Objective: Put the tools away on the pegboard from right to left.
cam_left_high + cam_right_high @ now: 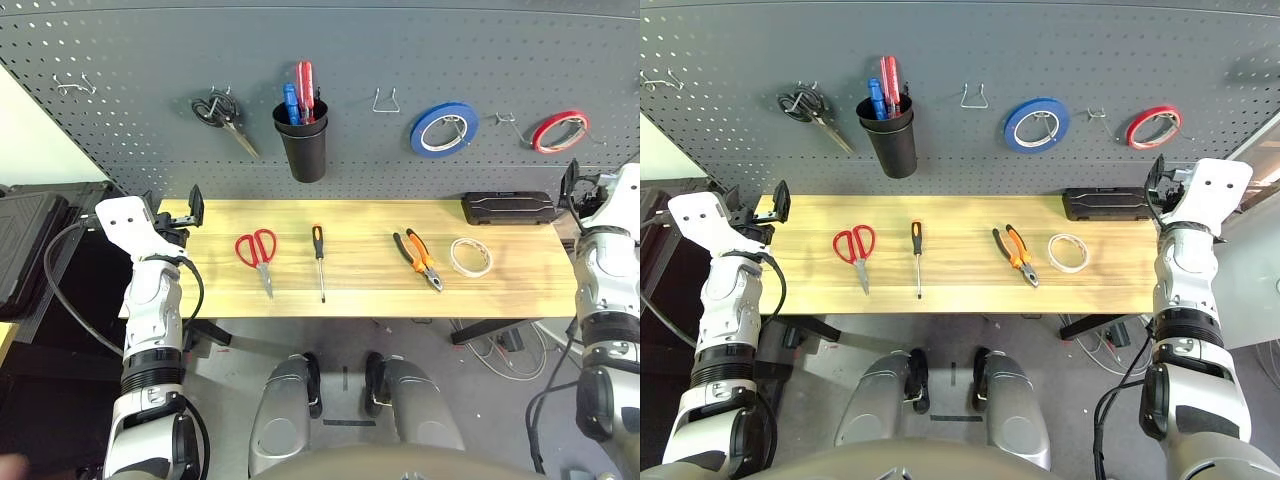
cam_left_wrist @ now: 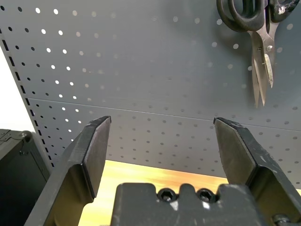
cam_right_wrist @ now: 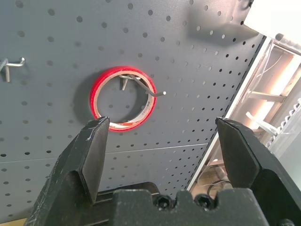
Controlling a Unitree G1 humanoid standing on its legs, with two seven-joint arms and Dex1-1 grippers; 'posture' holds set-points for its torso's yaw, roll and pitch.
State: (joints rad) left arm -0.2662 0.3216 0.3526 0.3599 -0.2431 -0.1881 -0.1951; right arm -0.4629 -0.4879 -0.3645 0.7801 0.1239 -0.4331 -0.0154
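Dark grey pegboard (image 1: 400, 60) backs a light wooden tabletop (image 1: 360, 295). Hanging on it, a black cup (image 1: 303, 140) holds red- and blue-handled tools. On the tabletop, from the robot's left: red-handled scissors (image 1: 258, 252), screwdriver (image 1: 319, 258), pliers (image 1: 418, 258), whitish tape roll (image 1: 470, 256), all untouched. Left gripper (image 2: 162, 146) and right gripper (image 3: 162, 146) hang past the table's ends, jaws spread wide, empty. Left wrist view shows black-handled scissors (image 2: 256, 28) hung close by; right wrist view shows the red tape roll (image 3: 123, 98) on its hook.
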